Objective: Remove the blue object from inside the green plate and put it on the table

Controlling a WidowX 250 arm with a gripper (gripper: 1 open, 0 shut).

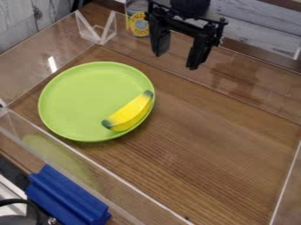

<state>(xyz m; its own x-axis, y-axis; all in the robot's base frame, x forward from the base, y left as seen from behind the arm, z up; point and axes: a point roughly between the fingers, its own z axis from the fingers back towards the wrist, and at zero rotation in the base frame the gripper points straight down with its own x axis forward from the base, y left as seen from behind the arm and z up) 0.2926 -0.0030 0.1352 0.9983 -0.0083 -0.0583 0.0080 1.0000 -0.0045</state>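
The object is a small curved piece, yellow with a dark greenish tip. It lies inside the green plate, against the plate's right rim. The plate rests on the brown wood-grain table, left of centre. My gripper hangs well above the table at the back, up and to the right of the plate. Its two black fingers point down and stand apart, open, with nothing between them.
Clear acrylic walls border the tabletop on all sides. A large blue ridged block sits outside the front wall at the lower left. A yellow item stands behind the gripper at the back.
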